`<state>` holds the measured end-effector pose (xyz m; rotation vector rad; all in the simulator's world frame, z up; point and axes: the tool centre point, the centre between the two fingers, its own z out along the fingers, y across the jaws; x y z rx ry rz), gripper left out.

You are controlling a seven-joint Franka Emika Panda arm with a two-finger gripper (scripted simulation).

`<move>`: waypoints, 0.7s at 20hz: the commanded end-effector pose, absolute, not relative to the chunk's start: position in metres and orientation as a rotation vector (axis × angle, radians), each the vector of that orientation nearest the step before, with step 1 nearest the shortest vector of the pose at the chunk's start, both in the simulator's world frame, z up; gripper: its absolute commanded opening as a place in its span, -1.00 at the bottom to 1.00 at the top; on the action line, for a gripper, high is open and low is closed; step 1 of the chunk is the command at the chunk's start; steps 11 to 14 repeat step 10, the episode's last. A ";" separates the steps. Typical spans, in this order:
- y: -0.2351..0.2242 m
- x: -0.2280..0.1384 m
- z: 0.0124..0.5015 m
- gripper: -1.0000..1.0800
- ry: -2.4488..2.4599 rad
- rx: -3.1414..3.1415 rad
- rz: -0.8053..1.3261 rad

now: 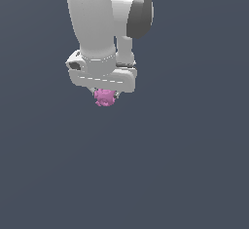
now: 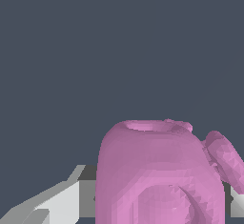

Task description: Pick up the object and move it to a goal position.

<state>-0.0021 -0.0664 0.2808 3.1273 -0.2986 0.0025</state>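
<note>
A: Where is the pink lumpy object (image 1: 104, 97) right now?

B: Tucked directly under the white gripper (image 1: 103, 92), poking out just below its body. In the wrist view it fills the lower part of the picture, with a pale finger (image 2: 52, 204) beside it on one side and a sliver of the other at the opposite edge.

A: So it is clamped?

B: It looks so: the fingers sit on either side of the object and appear clenched against it. No bench or other surface can be made out beneath it, only flat grey, so I judge it is being carried.

A: Which step, then?

B: The transport, I would say. No goal marker shows in either view, so the next move calls for holding the grip firm while travelling steadily to wherever the goal lies.
</note>
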 end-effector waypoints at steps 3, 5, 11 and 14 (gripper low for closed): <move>-0.068 0.003 0.299 -1.00 -0.298 3.127 0.000; -0.069 0.005 0.304 -1.00 -0.298 3.127 0.000; -0.069 0.006 0.306 -1.00 -0.298 3.127 0.000; -0.069 0.006 0.306 -1.00 -0.298 3.127 0.000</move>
